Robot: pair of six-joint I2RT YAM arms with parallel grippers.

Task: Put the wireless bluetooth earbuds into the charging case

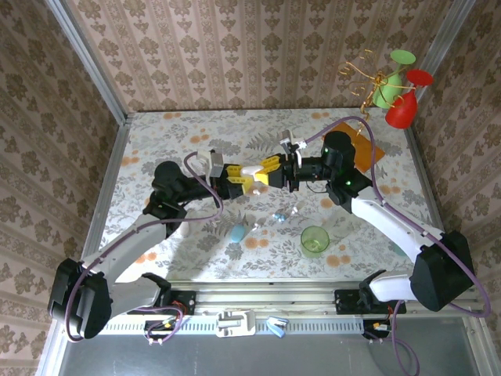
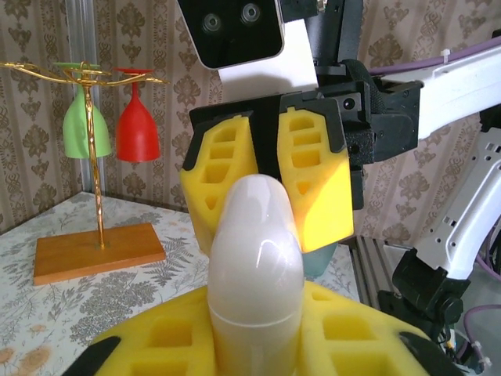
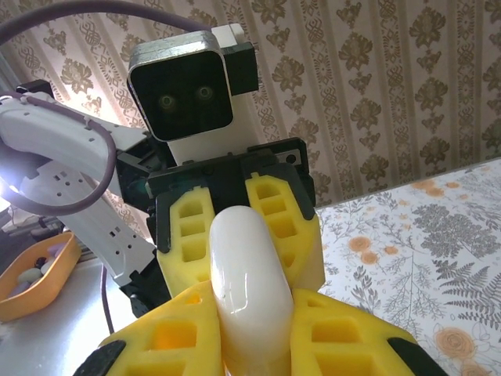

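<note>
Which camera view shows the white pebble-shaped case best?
The left wrist view: the smooth white pebble-shaped plastic case is large, sharp, with its seam visible. The right wrist view shows it large too, seam unseen; the top view shows a tiny spot.

A robot test cell dressed as a home: damask wallpaper panels point(image 1: 235, 47) stand between aluminium posts point(image 1: 90, 59), the counter point(image 1: 196, 133) is floral-patterned, and two robot arms point(image 1: 383, 219) are bolted to a slotted rail point(image 1: 297, 301) along its near edge.

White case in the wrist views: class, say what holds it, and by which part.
Both grippers hold the white case in mid-air: the left gripper clamps one end, the right gripper the opposite end.
</note>
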